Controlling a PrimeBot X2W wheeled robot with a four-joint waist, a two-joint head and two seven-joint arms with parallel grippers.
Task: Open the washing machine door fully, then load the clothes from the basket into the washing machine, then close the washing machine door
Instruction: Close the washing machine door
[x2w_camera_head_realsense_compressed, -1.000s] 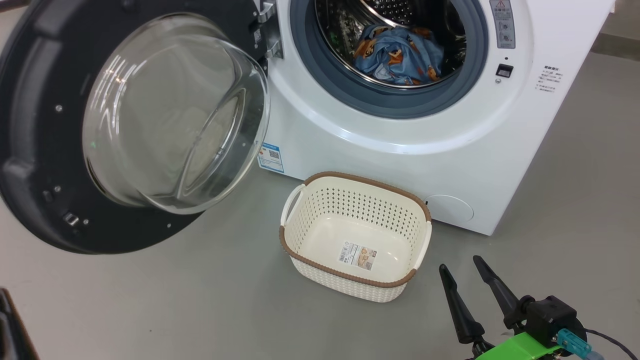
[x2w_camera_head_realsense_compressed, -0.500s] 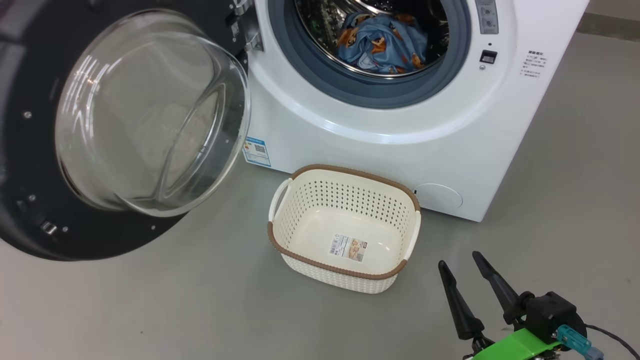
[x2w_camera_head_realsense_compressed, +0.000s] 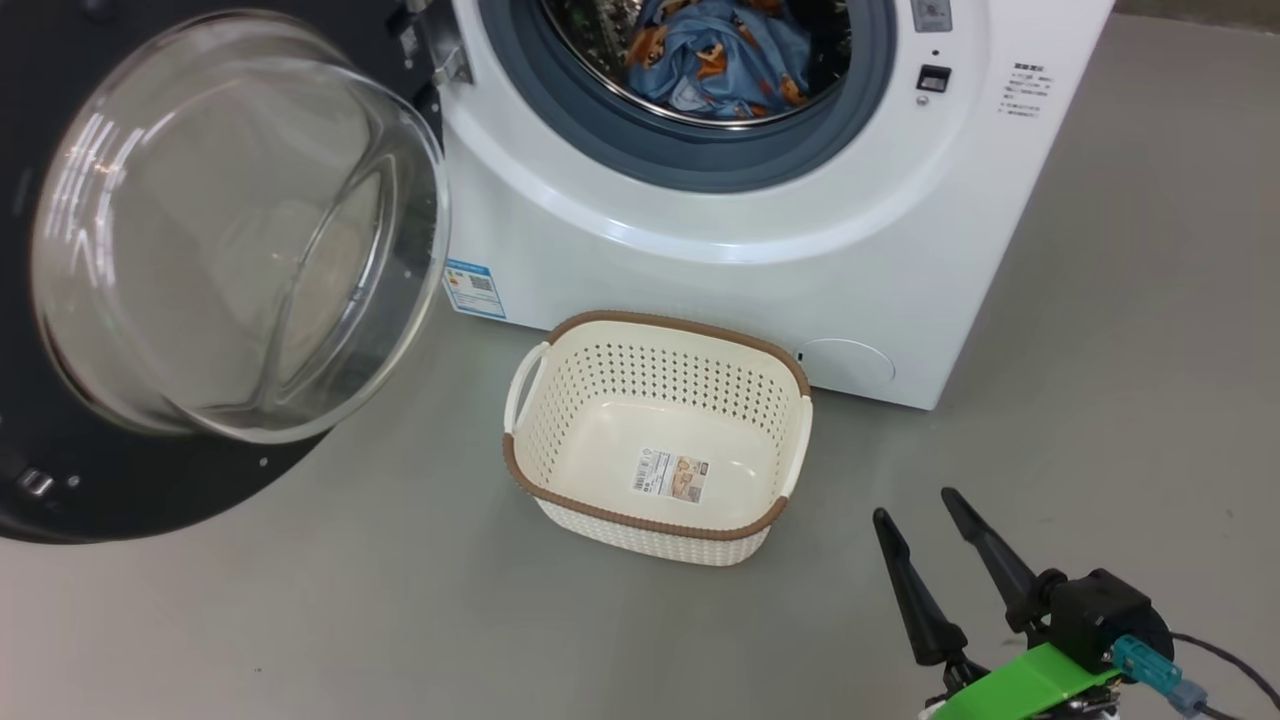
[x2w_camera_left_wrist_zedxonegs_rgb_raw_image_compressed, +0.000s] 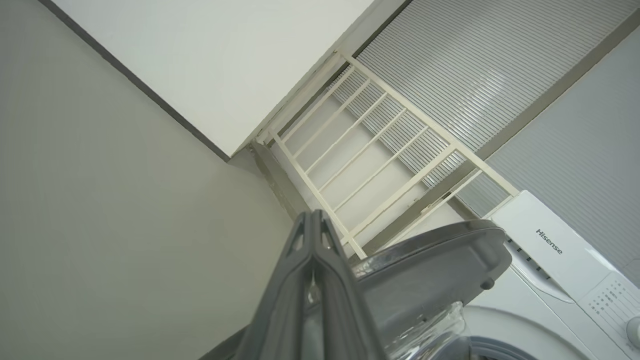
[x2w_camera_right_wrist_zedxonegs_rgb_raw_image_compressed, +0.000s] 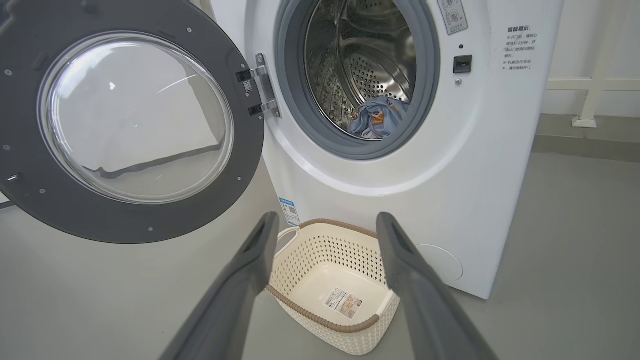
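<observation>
Clothes (x2w_camera_head_realsense_compressed: 715, 60) loaded, basket (x2w_camera_head_realsense_compressed: 680, 325) empty, my camera panning right; door (x2w_camera_head_realsense_compressed: 230, 230) at left awaits closing, left gripper (x2w_camera_left_wrist_zedxonegs_rgb_raw_image_compressed: 312, 217) pinched together, right gripper (x2w_camera_head_realsense_compressed: 915, 508) spread.

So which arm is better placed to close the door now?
Left: the left gripper, shut, sits beside the open door; the right gripper hangs open beyond the basket, far from the door.

The big white front-loading washing machine (x2w_camera_head_realsense_compressed: 700, 250) has its large round glossy black door (x2w_camera_head_realsense_compressed: 240, 230), with a clear bulging glass window, swung wide open to the left. The light blue printed fabric clothes (x2w_camera_head_realsense_compressed: 715, 60) lie inside the perforated steel drum (x2w_camera_right_wrist_zedxonegs_rgb_raw_image_compressed: 370, 75). The small cream-white perforated plastic basket (x2w_camera_head_realsense_compressed: 680, 322), brown-rimmed, sits upright and empty just before the machine.
</observation>
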